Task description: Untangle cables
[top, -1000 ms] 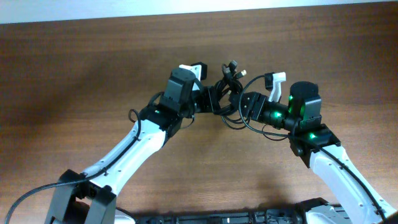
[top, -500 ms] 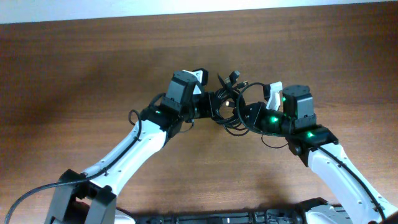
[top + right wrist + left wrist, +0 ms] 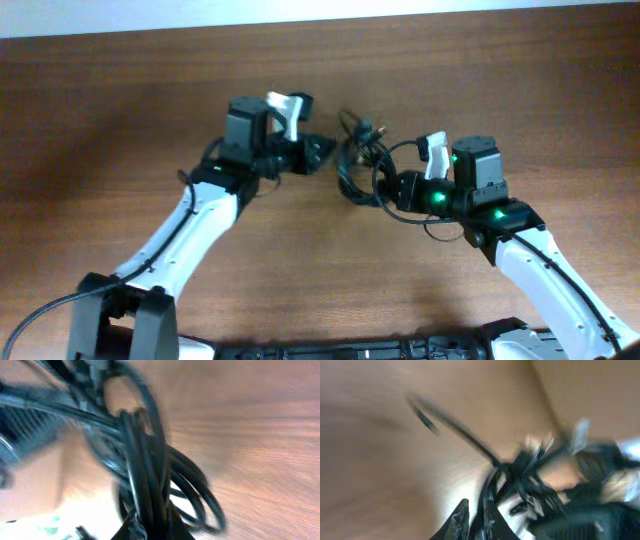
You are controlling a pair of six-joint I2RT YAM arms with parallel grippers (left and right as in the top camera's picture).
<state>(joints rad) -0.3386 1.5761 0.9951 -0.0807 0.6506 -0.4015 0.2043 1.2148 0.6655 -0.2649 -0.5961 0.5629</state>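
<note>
The cables [image 3: 358, 150] form a tangled black bundle with small plug ends at the middle of the table. My right gripper [image 3: 392, 188] is at the bundle's right side, shut on several black strands [image 3: 145, 475] that run down between its fingers [image 3: 150, 527]. My left gripper [image 3: 320, 152] is just left of the bundle. The left wrist view is blurred. There the tangle [image 3: 520, 472] lies ahead, one strand stretches to the upper left, and a dark strand sits at the narrow gap of the left gripper [image 3: 476, 522]. Whether that strand is gripped is unclear.
The wooden table [image 3: 120, 110] ends at a pale strip along the far edge [image 3: 320, 10]. Both white arms reach in from the near side, and a thick black arm wire [image 3: 40, 315] loops at the lower left.
My left arm has swung left, away from the bundle's centre. My right gripper has closed on the cables and the bundle has shifted slightly left.
</note>
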